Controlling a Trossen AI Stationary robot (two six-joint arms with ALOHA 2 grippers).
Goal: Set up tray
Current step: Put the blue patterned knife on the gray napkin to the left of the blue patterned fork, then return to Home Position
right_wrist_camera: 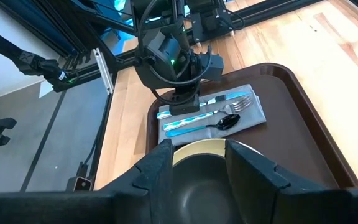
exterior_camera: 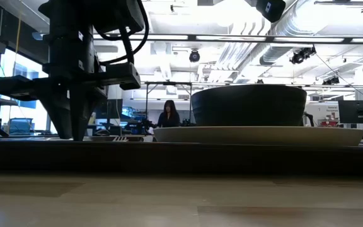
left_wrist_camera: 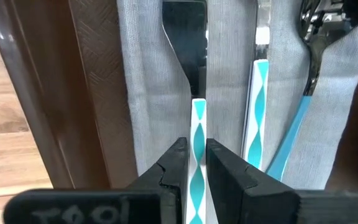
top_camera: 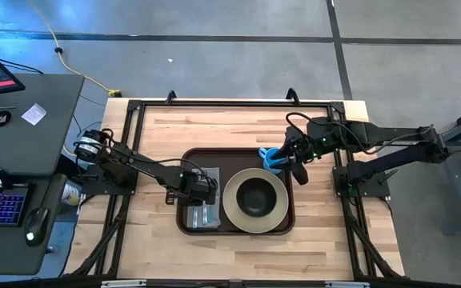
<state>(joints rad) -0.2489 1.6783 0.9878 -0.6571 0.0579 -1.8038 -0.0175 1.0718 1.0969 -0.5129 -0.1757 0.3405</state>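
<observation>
Overhead, high view:
Tray (top_camera: 190, 160): dark brown, at table (top_camera: 238, 128) centre, long side across.
Plate (top_camera: 232, 208): round, beige, on tray's right half, dark bowl (top_camera: 255, 196) in its middle.
Napkin (top_camera: 192, 216): grey, on tray's left part, cutlery on top, partly hidden by left arm.
Left gripper (top_camera: 206, 194): over the napkin, inside the tray.
Right gripper (top_camera: 293, 166): at tray's far right corner, by a blue object (top_camera: 271, 158); identity of that object unclear.

Low view:
Tray (exterior_camera: 181, 157): seen as a dark band across the table (exterior_camera: 181, 202).
Plate (exterior_camera: 257, 134) and bowl (exterior_camera: 249, 104): right of centre, bowl on plate.
Left gripper (exterior_camera: 80, 135): down at tray level, on the left.
Person (exterior_camera: 168, 115): seated far back in the room.

Left wrist view:
Left gripper (left_wrist_camera: 196, 163): jaws narrowly parted, pads flanking the white-and-teal handle of a knife (left_wrist_camera: 197, 134); firm grip not confirmable.
Fork (left_wrist_camera: 258, 93), spoon (left_wrist_camera: 309, 68): alongside on napkin (left_wrist_camera: 142, 81).
Tray (left_wrist_camera: 61, 93): rim beside napkin.

Right wrist view:
Right gripper (right_wrist_camera: 199, 163): fingers partly open, nothing between them, above bowl (right_wrist_camera: 197, 180).
Tray (right_wrist_camera: 297, 106): below, napkin (right_wrist_camera: 253, 112) and cutlery at its far end under left gripper (right_wrist_camera: 184, 107).
</observation>
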